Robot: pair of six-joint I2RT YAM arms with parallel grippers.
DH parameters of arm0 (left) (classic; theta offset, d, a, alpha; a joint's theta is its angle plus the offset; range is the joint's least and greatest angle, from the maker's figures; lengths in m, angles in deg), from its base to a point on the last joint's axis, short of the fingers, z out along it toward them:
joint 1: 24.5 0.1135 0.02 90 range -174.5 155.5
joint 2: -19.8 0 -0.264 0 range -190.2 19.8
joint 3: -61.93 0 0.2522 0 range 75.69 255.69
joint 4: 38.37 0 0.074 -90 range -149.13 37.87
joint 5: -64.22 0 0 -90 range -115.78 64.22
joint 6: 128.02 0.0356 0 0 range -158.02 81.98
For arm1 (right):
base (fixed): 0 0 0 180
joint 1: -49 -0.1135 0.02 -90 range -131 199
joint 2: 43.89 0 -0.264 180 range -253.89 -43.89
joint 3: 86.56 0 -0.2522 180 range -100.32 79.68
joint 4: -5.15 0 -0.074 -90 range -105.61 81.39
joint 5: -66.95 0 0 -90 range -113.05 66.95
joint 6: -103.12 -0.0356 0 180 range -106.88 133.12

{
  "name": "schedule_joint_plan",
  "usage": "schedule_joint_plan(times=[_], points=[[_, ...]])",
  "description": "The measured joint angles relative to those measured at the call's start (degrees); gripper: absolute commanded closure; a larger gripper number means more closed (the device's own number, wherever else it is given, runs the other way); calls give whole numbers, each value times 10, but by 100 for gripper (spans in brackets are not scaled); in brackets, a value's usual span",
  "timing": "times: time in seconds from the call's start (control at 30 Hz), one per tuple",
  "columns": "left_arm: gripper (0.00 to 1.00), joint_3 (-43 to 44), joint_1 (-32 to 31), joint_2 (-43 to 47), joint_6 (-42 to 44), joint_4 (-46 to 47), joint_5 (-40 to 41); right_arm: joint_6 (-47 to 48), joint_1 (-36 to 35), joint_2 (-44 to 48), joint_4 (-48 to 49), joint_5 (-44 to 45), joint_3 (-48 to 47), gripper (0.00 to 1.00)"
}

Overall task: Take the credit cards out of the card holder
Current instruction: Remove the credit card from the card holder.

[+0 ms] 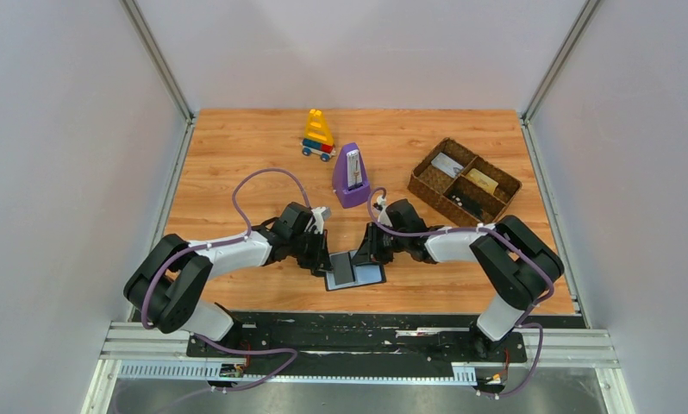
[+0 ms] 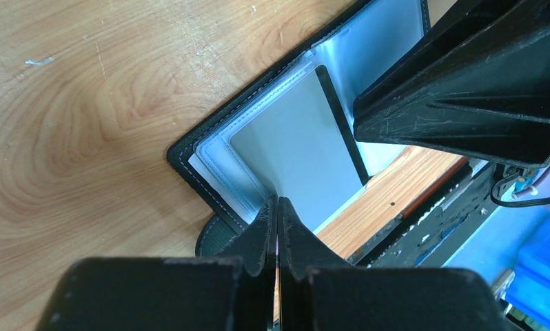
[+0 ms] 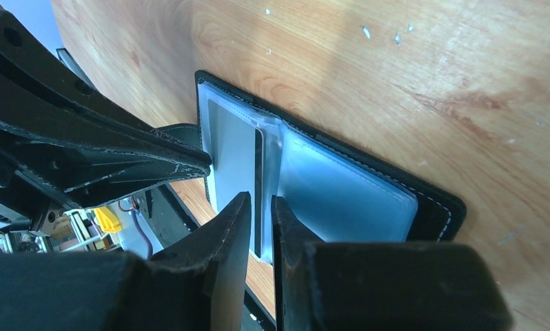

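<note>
**Grey card lies btwn two gripper tips, in the open card holder**

Overhead view: the card holder [image 1: 371, 275] lies open and flat on a wooden table [image 1: 237, 172]. It is close to the near edge and centred btwn the two arms. Its L panel holds a grey card [image 2: 293, 152] under a clear sleeve [image 2: 220, 148]. The R panel shows only pale-blue plastic. The card's long axis runs near-to-far, away from the arm bases. A dark strip [image 2: 341, 124] runs along its long edge on the spine side.

L gripper [image 2: 278, 207]: fingers pressed together, tips touching the outer edge of the L panel. Can't tell if the sleeve edge is nipped btwn them.

R gripper [image 3: 261, 207]: fingers almost together w/ a slim gap, tips over the spine-side edge of the card. The dark strip runs into that gap. Can't tell if it grips anything.

The card therefore sits directly btwn the tips, w/ the L gripper on its outer side and the R gripper on its spine side. Both are about equally near.

Judgement: the pull must follow the sleeve's open side, which isn't visible here. Probably one gripper steadies the holder while the other draws the card.

A woven tray [image 1: 427, 191] sits well apart, far R. It holds flat pale and yellow-orange pieces, too small to identify.
</note>
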Motion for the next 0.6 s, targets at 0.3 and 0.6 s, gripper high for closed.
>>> schedule_joint_plan(times=[0.3,0.6], points=[[100,0,0,-2,0,2,-3,0,0,-6,13,-15,0,82],[100,0,0,-2,0,3,-4,0,0,-16,13,-17,0,83]])
